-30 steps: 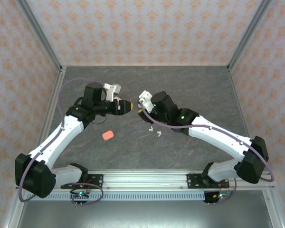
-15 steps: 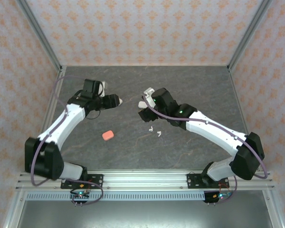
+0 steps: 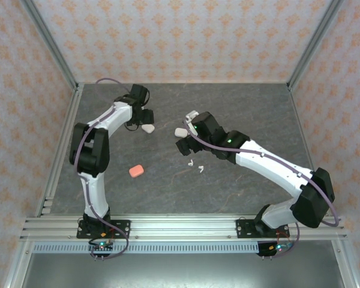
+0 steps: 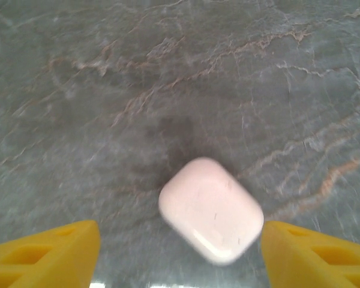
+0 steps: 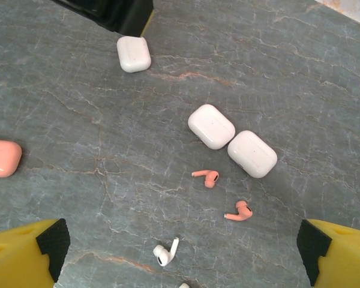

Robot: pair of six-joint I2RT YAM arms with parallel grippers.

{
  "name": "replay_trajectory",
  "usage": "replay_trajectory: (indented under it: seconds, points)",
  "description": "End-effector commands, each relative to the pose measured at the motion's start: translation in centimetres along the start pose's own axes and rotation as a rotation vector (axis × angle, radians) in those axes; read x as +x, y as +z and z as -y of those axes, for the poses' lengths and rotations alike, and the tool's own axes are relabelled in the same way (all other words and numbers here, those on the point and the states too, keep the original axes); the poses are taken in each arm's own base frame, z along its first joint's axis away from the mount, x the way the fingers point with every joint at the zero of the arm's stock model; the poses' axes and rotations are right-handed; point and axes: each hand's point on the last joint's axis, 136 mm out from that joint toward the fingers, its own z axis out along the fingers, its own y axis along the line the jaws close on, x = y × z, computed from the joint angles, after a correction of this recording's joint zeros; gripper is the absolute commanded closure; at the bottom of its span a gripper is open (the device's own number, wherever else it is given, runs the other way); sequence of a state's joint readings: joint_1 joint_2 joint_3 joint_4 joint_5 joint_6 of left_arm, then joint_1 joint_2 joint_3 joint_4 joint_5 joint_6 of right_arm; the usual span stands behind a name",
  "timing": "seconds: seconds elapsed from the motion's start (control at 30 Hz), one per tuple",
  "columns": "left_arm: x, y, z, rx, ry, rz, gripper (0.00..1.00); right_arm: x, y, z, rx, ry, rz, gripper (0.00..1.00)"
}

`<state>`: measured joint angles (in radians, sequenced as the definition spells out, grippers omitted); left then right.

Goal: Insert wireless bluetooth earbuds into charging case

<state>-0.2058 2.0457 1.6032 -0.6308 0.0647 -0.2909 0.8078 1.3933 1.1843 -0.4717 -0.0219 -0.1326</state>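
Now we see left gripper (image 4: 180,231) wide around a lone case (image 4: 211,209), right gripper (image 5: 181,243) wide, empty, pink earbuds (image 5: 206,177) just beside twin cases (image 5: 211,126).

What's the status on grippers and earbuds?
Left gripper open over a white case. Right gripper open, empty. Two pink earbuds, two white earbuds loose on table. Nothing blocking them.

The left arm (image 3: 91,186) and right arm (image 3: 276,165) each consist of white link shells joined by black joint housings. A purple cable (image 3: 111,80) runs outside each arm in loose loops. A green indicator light (image 3: 230,140) shows on the right arm. Black base plates (image 3: 102,228) carry the arms. The fingers (image 4: 48,255) are yellow with recessed pockets; the right pair bears black pads (image 5: 51,240).
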Motion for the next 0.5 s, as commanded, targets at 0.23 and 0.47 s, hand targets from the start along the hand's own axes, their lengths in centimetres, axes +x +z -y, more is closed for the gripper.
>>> replay_trajectory:
  seconds: [0.23,0.47]
  points:
    - [-0.8,3.6,0.3,-0.128,0.057,-0.058,0.37,1.3,-0.6,1.0,0.038,0.017,-0.023,0.01]
    - [0.0,4.6,0.8,-0.134,0.093,-0.090,0.47,1.6,-0.6,1.1,0.043,0.016,-0.031,0.01]
